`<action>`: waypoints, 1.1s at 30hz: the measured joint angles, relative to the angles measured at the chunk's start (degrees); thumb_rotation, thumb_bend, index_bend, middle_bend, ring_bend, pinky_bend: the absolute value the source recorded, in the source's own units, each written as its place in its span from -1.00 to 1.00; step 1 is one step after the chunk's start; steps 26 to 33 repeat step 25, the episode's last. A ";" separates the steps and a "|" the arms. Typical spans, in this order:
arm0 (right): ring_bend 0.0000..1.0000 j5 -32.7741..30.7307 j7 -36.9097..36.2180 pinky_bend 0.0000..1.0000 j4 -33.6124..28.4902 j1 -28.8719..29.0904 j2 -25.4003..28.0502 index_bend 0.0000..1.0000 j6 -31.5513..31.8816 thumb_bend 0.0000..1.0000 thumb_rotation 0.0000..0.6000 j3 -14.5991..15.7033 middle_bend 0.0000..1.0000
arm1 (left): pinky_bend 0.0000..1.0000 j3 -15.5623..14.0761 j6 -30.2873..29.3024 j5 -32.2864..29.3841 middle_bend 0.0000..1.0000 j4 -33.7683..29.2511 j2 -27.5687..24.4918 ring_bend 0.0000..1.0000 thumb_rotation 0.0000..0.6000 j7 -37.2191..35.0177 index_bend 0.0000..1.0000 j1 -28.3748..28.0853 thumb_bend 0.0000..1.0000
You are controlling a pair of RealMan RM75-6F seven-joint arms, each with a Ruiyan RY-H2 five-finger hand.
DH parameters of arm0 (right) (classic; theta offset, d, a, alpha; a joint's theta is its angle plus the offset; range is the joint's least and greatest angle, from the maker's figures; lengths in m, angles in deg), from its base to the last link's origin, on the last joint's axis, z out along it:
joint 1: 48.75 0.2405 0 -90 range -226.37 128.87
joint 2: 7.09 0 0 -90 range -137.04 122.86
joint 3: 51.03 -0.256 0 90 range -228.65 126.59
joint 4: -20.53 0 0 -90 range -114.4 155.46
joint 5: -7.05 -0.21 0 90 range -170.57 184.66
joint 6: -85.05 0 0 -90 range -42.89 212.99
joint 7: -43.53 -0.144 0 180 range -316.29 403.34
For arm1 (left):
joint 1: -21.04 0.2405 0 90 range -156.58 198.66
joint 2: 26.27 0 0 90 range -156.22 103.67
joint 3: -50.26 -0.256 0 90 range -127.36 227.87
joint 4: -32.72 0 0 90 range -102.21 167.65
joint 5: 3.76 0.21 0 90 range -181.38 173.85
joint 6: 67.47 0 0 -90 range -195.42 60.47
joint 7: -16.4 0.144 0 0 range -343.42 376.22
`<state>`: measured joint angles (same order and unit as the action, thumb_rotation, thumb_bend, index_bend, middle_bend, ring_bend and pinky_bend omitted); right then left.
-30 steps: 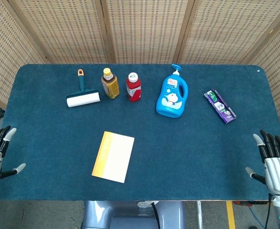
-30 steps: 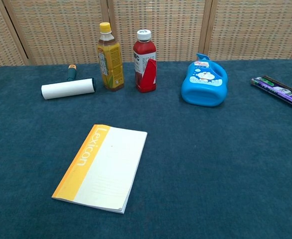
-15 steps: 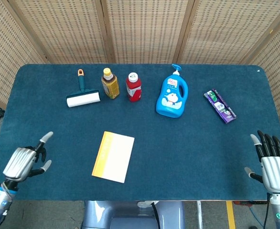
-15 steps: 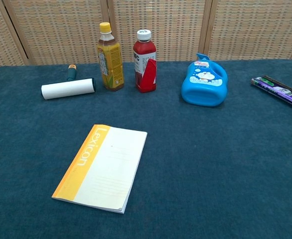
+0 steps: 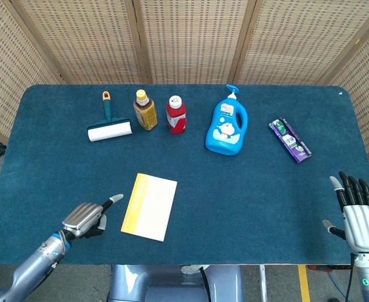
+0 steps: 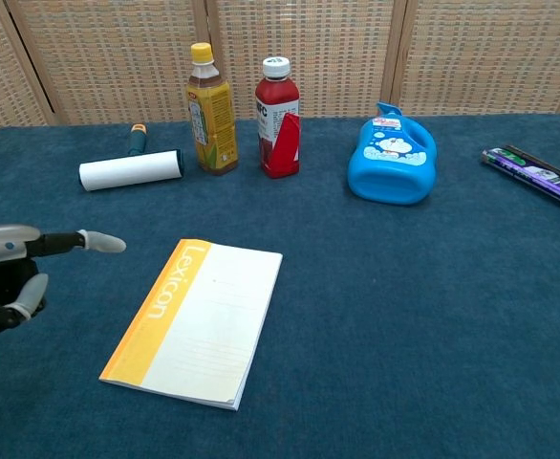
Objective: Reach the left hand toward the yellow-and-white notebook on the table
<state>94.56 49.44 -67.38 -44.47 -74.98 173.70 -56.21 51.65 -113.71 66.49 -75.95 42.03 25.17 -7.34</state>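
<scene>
The yellow-and-white notebook [image 5: 150, 206] lies flat on the blue table at front centre-left, its yellow spine strip facing left; in the chest view the notebook [image 6: 199, 320] reads "Lexicon". My left hand [image 5: 87, 217] hovers low just left of it, holding nothing, one finger stretched toward the spine and stopping a short gap away. In the chest view the left hand [image 6: 12, 273] enters from the left edge. My right hand [image 5: 359, 217] stays at the front right table edge, fingers spread, empty.
Along the back stand a lint roller [image 5: 109, 126], a yellow tea bottle [image 5: 145, 110], a red bottle [image 5: 175, 114], a blue detergent bottle [image 5: 227, 126] and a purple pack [image 5: 290, 140]. A woven screen rises behind the table [image 5: 247, 201].
My left hand has swung in from the table's left edge toward the right, stopping close beside the notebook's spine. The right hand has barely shifted. The objects have not moved.
</scene>
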 measured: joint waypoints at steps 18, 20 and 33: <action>-1.00 -0.55 -0.96 -1.00 0.12 0.08 0.33 -1.00 -0.43 -1.00 1.00 -0.11 -1.00 | 1.00 -1.25 5.41 -23.25 0.90 1.10 6.89 0.93 1.00 9.52 -1.00 -12.70 0.97; -1.00 -0.58 -1.03 -1.00 0.08 0.07 0.38 -1.00 -0.42 -1.00 1.00 -0.13 -1.00 | 1.00 -1.52 5.75 -23.96 0.90 1.65 7.25 0.93 1.00 9.23 -1.00 -13.29 0.97; -1.00 -0.65 -1.00 -1.00 0.02 0.06 0.42 -1.00 -0.42 -1.00 1.00 -0.15 -1.00 | 1.00 -2.12 5.70 -24.27 0.90 2.33 7.78 0.93 1.00 8.40 -1.00 -14.11 0.97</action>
